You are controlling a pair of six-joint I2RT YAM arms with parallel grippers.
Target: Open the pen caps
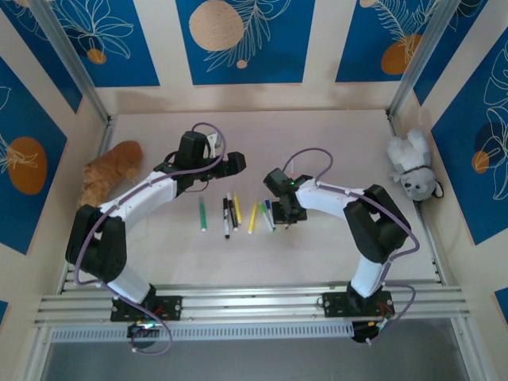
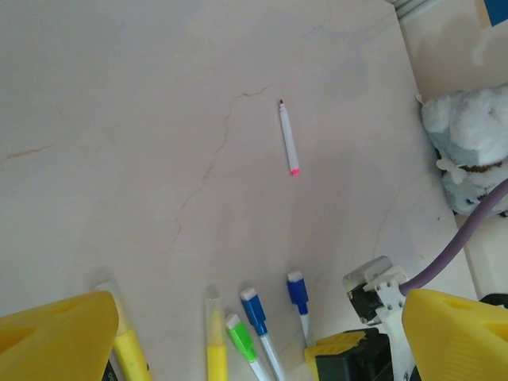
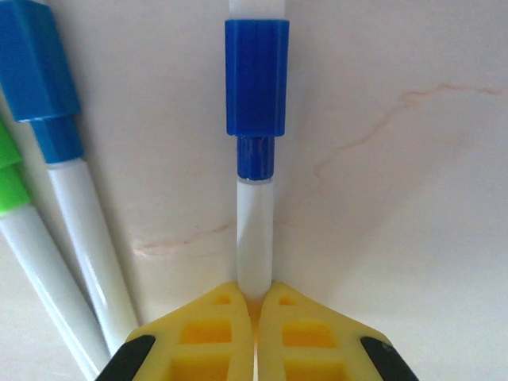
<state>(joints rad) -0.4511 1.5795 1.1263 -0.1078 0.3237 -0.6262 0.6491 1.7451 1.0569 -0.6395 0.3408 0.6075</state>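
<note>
Clenching the right fingers (image 3: 214,337) on the white barrel of one of the pens (image 3: 255,238), just behind its blue pen cap (image 3: 255,75), with that cap seated on the end. Pressing the barrel flat to the worktop (image 3: 397,198), a little right of its middle. Lying close alongside: a second blue-capped pen (image 3: 36,63) and a green-capped pen (image 3: 12,190), both white-bodied, neither touching the grasped one.

Holding the left fingers (image 2: 55,333) spread wide, grasping nothing, hovering just beyond the far side of the pen row near the middle of the worktop. Looking down from there on capped ends side by side: yellow (image 2: 216,349), green (image 2: 240,337), blue (image 2: 254,305), blue (image 2: 298,292). Lying well apart from these, beyond them and a little right of the middle: a lone white pen (image 2: 288,137) with a pink end.

Sitting at the left edge, an orange plush toy (image 1: 111,171); at the right edge, a white plush toy (image 1: 413,171).
</note>
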